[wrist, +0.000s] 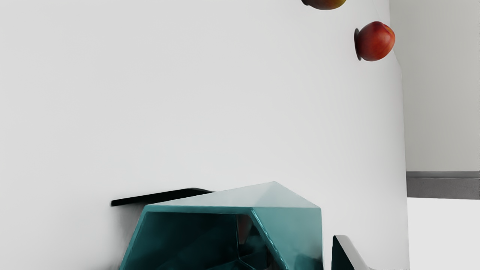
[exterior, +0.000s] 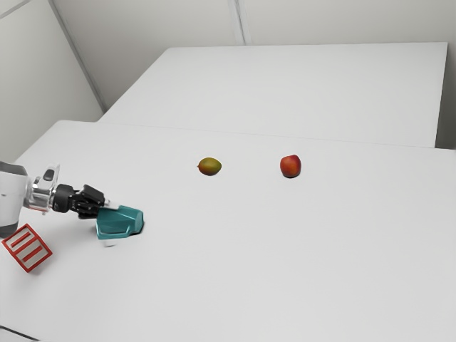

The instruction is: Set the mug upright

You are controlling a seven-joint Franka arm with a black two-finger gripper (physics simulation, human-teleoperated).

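- Fingers parted, the robot's black hand (exterior: 110, 224) straddled a teal mug (exterior: 127, 225) at the exterior view's left, its grip released. In the wrist view, a narrow gap separated one pale fingertip (wrist: 347, 253) from the mug's side.
- The faceted mug lay on its side upon the white surface (exterior: 235, 271), its open mouth turned toward the hand.
- A red-and-white striped block (exterior: 27, 248) sat near the arm (exterior: 10, 201), at the mug's side toward the exterior view's left and front, the closest obstacle to the hand.
- Open room spread from the mug toward the exterior view's right, and a broad strip lay between it and the surface's far edge.
- A green-and-orange mango (exterior: 210, 166) rested beyond the mug, well apart from it and toward that far edge.
- Farther along, toward the exterior view's right, a red apple (exterior: 291, 166) stood well apart from the mango, with bare surface between the two fruits.
- Behind both fruits ran the surface's far edge, nearer to them than to the mug. A pale flat panel (exterior: 285, 89) stretched past it, backed by light walls (exterior: 142, 28).
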